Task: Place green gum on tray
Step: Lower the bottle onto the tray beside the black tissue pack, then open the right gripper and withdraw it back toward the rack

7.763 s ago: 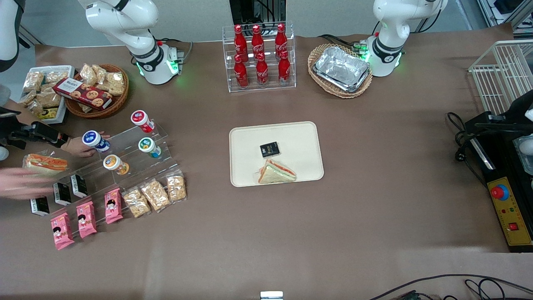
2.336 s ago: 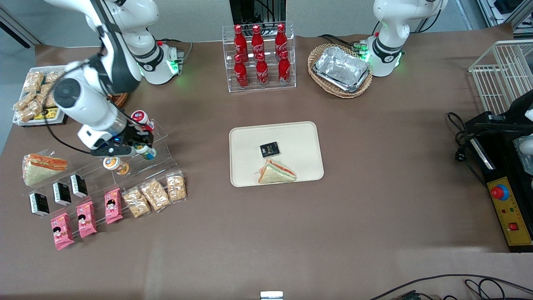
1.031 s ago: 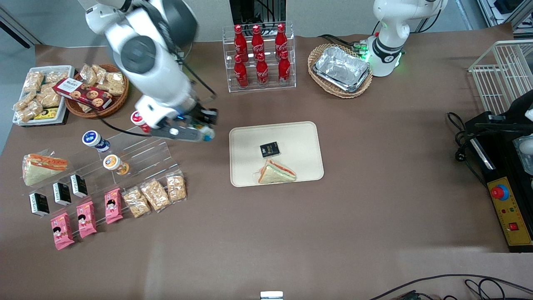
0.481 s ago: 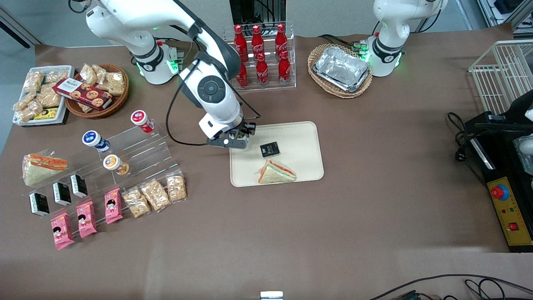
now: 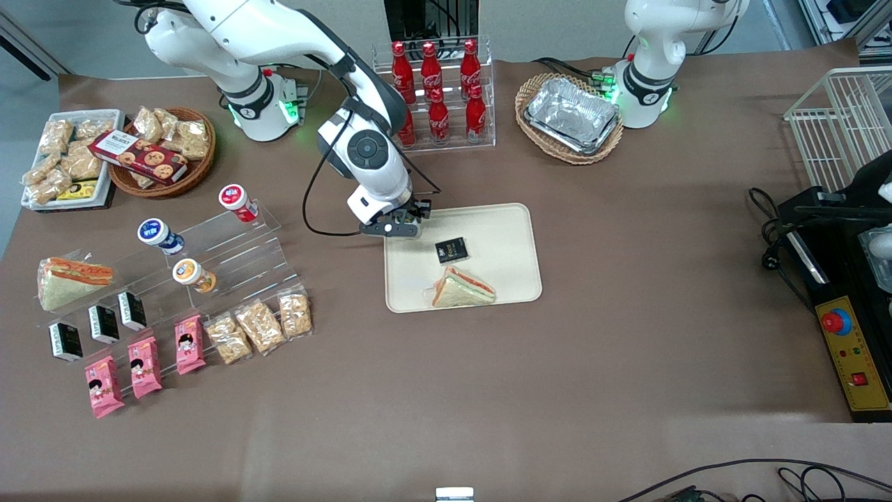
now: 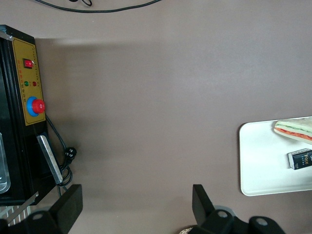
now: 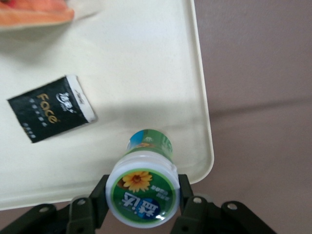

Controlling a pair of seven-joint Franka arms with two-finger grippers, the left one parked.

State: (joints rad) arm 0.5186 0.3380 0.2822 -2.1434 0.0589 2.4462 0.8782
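My right gripper (image 5: 403, 224) (image 7: 142, 191) is shut on the green gum (image 7: 143, 186), a small canister with a green-and-white flower lid. It holds the canister just above the corner of the cream-beige tray (image 5: 502, 223) (image 7: 146, 58) that lies nearest the working arm's end and farthest from the front camera. In the front view the gum is hidden under the gripper. On the tray lie a black packet (image 5: 451, 249) (image 7: 51, 108) and a wrapped sandwich (image 5: 461, 288) (image 7: 34, 12).
A clear stepped stand (image 5: 230, 258) holds the blue-lidded (image 5: 159, 234), orange-lidded (image 5: 192, 274) and red-lidded (image 5: 237, 201) canisters toward the working arm's end. A cola bottle rack (image 5: 433, 94) and a foil tray in a wicker basket (image 5: 570, 117) stand farther from the camera than the tray.
My gripper took the green gum from the clear stand and carried it across to the tray's corner; over the last half second it shifted slightly farther along over the tray's edge.
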